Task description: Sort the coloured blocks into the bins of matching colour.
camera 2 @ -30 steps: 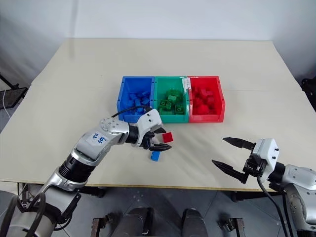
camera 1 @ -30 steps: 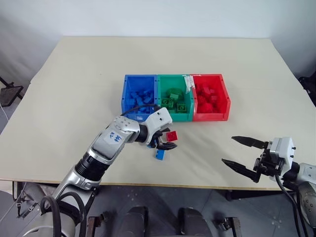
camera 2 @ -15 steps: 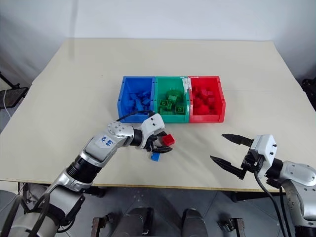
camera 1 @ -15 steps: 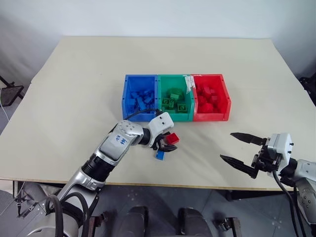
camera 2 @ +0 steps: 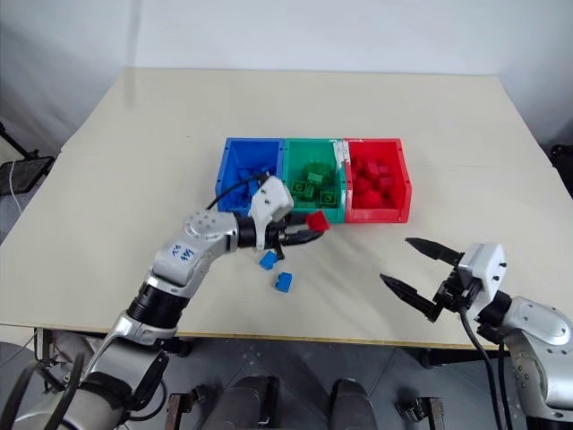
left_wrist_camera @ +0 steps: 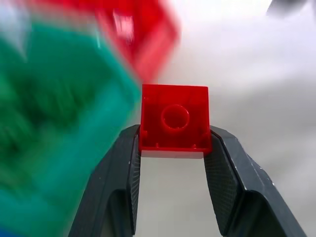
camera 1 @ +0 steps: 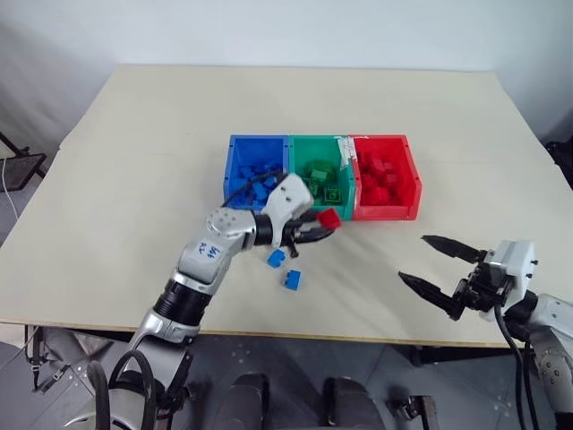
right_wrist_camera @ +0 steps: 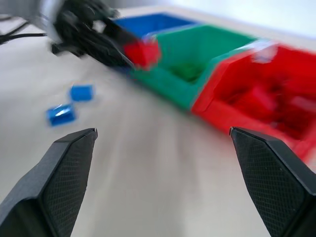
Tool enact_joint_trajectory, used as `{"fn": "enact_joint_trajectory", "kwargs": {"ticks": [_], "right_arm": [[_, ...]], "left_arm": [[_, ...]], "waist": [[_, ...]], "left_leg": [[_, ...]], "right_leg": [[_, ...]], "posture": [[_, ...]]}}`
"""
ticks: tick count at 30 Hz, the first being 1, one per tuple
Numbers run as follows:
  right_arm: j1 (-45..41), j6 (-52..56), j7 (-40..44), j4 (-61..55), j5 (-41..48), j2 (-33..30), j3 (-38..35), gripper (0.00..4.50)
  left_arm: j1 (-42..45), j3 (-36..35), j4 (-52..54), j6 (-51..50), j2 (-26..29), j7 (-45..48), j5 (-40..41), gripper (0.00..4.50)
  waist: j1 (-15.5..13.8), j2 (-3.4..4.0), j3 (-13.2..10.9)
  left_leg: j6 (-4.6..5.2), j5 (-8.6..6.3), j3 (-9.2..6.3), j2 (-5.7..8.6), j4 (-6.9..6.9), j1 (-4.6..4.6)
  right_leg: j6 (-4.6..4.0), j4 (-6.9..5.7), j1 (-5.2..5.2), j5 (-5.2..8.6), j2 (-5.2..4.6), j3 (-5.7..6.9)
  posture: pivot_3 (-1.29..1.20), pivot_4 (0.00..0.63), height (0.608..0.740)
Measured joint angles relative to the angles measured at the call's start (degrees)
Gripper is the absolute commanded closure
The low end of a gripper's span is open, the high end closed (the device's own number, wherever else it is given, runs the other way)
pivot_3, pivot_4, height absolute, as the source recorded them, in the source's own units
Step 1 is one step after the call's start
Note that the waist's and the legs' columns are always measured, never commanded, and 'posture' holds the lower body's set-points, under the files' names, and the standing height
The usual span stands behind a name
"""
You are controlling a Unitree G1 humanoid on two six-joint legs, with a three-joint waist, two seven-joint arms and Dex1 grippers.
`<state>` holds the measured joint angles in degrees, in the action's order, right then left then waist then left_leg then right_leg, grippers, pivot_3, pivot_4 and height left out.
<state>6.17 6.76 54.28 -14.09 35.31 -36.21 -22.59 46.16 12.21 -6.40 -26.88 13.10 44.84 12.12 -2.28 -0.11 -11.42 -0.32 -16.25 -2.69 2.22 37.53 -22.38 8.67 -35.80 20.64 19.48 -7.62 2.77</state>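
Note:
My left gripper [camera 1: 319,229] is shut on a red block [camera 1: 329,218] and holds it above the table, just in front of the green bin [camera 1: 319,140]. In the left wrist view the red block [left_wrist_camera: 174,118] sits squarely between both fingers [left_wrist_camera: 123,173]. The blue bin [camera 1: 227,172], the green bin and the red bin [camera 1: 387,212] stand in a row, each with several blocks of its own colour. Two blue blocks [camera 1: 276,259] [camera 1: 292,279] lie on the table below the left gripper. My right gripper [camera 1: 414,259] hovers open and empty near the front right.
The beige table [camera 1: 134,161] has wide free room to the left, to the right and behind the bins. Its front edge runs close below my right gripper. A white label strip [camera 1: 343,149] sits on the rim between the green and red bins.
My left gripper has shut on the red block and lifted it up and right toward the bins. A second blue block now shows where the gripper was. The right gripper has moved only slightly.

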Motion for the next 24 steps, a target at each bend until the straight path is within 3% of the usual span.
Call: {"fn": "enact_joint_trajectory", "kwargs": {"ticks": [6,14,18,22,24], "right_arm": [[0.43,-0.25,-9.9,-1.46,0.3,5.88,-3.84,0.0],[4.03,-2.32,-16.52,-3.44,-0.98,10.19,-6.08,0.0],[4.34,-2.82,-17.35,-5.34,-1.35,10.57,-5.11,0.0],[3.85,-2.96,-17.26,-6.07,-1.6,10.71,-3.55,0.0],[3.1,-2.97,-16.45,-6.0,-2.14,10.69,-1.81,0.0]], "left_arm": [[12.71,-0.58,-17.95,11.67,-6.53,-1.67,-2.47,3.03],[29.58,-1.28,-53.38,28.12,-13.84,-8.68,-9.67,3.03],[31.13,-2.54,-61.7,32.07,-14.99,-8.91,-10.71,1.75],[30.48,-2.71,-61.95,35.92,-13.85,-6.83,-12.01,0.49],[27.7,-2.77,-59.11,38.72,-11.73,-3.61,-12.16,0.49]], "waist": [[-0.54,-0.01,0.0],[-0.43,-0.06,-0.03],[0.44,-0.07,-0.04],[0.92,-0.06,-0.04],[1.15,-0.02,-0.01]], "left_leg": [[0.01,0.0,0.15,0.17,0.01,0.0],[0.05,0.01,0.45,0.19,-0.3,-0.04],[0.05,0.03,0.54,0.17,-0.34,-0.24],[0.06,0.07,0.53,0.18,-0.22,-0.6],[0.04,0.08,0.54,0.16,-0.26,-0.57]], "right_leg": [[0.01,-0.02,0.02,-0.01,0.03,0.0],[0.02,-0.11,0.16,-0.01,0.05,0.01],[0.02,-0.24,0.47,-0.01,0.06,-0.01],[0.02,-0.37,0.85,-0.01,0.05,-0.02],[0.02,-0.41,0.87,-0.01,0.06,-0.02]], "posture": [[0.0,0.15,0.74],[0.0,0.15,0.74],[0.0,0.15,0.74],[0.0,0.15,0.74],[0.0,0.15,0.74]]}}
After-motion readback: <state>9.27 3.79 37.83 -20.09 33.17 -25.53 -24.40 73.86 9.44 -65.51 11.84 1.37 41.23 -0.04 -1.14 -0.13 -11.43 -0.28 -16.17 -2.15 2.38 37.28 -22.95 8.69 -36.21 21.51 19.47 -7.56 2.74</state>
